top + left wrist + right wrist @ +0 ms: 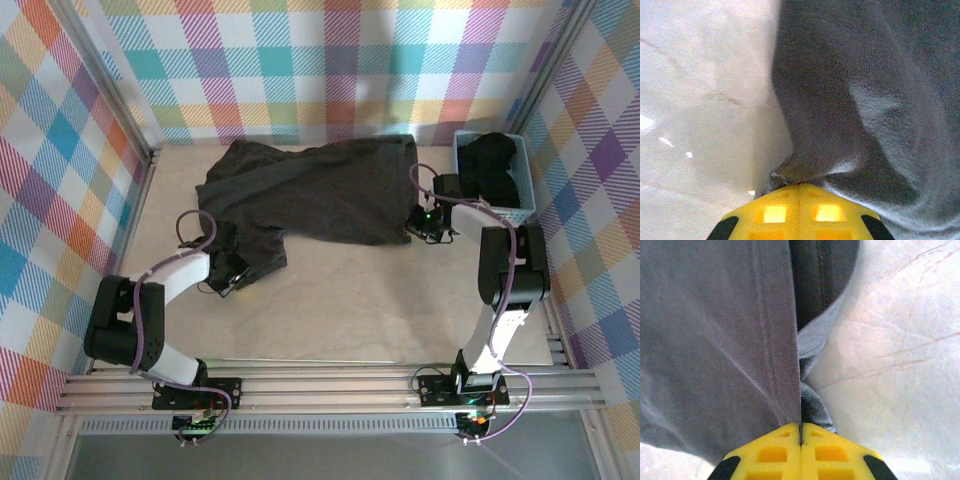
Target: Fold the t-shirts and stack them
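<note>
Dark charcoal t-shirt lies rumpled across the far middle of the table, partly spread. Its right edge reaches toward the basket side, and its left end droops into a bunched fold at the near left. Cloth is creased, not flat, not folded.

Left gripper sits at the near-left bunch of the t-shirt. In the left wrist view the yellow fingers are pressed together with a wad of grey-black cloth pinched at their tips. Bare pale table shows to the left, shirt fabric to the right.

Right gripper is at the shirt's near-right corner. In the right wrist view its yellow fingers are closed tight. A stitched hem of the t-shirt runs straight into the seam between them, so it is clamped on the hem. Table surface is to the right.

Second dark shirt is heaped inside the light-blue basket at the far right, just beside the right arm. How it is folded cannot be told.

Plaid walls surround the table on three sides.
</note>
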`<state>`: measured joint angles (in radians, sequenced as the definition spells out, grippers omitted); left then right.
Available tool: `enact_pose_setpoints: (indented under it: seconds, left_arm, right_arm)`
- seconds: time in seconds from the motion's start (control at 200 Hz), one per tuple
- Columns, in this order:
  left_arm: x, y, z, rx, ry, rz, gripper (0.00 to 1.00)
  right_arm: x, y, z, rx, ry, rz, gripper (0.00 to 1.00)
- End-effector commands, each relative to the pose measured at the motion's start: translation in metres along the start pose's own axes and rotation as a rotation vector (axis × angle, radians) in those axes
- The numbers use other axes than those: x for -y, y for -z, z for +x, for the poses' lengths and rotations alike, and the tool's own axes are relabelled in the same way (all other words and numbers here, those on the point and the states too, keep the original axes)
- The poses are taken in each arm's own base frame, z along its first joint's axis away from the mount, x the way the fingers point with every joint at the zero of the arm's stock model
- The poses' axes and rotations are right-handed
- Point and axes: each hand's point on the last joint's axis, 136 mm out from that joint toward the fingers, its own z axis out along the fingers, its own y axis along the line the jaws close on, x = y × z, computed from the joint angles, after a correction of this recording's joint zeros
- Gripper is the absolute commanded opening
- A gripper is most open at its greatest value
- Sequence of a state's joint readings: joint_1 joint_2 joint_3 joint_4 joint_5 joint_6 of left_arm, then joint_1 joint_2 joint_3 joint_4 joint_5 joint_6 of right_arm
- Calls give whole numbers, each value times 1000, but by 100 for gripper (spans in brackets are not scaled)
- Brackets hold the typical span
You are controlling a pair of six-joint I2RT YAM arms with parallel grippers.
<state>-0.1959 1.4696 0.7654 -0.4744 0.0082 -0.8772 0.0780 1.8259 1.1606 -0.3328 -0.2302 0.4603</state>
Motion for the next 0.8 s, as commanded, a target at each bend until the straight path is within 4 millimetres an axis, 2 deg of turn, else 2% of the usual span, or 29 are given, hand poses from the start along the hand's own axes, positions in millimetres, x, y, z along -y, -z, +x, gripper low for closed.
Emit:
enact_pose_setpoints:
  seconds: [0.0, 0.12, 0.33, 0.47, 0.59, 0.69, 0.795]
  left_arm:
    - [-25, 19, -7, 79, -25, -86, 0]
    - [-38, 36, -10, 116, -21, -98, 0]
    - [-56, 67, -16, 176, -2, -79, 0]
    - [-66, 82, -19, 204, 7, -76, 0]
    - [-71, 83, -17, 193, 1, -82, 0]
    - [-73, 78, -13, 175, -2, -79, 0]
    - [-74, 75, -11, 167, -5, -80, 0]
  right_arm:
    - [-21, 32, -5, 62, 7, -64, 0]
    - [-26, 55, 7, 69, -3, -86, 0]
    - [-27, 96, 47, 61, -38, -117, 0]
    - [-27, 120, 53, 90, -26, -94, 0]
    - [-22, 119, 53, 64, -31, -56, 0]
    - [-13, 110, 53, 41, -50, -11, 0]
    - [-6, 99, 42, 35, -63, 15, 0]
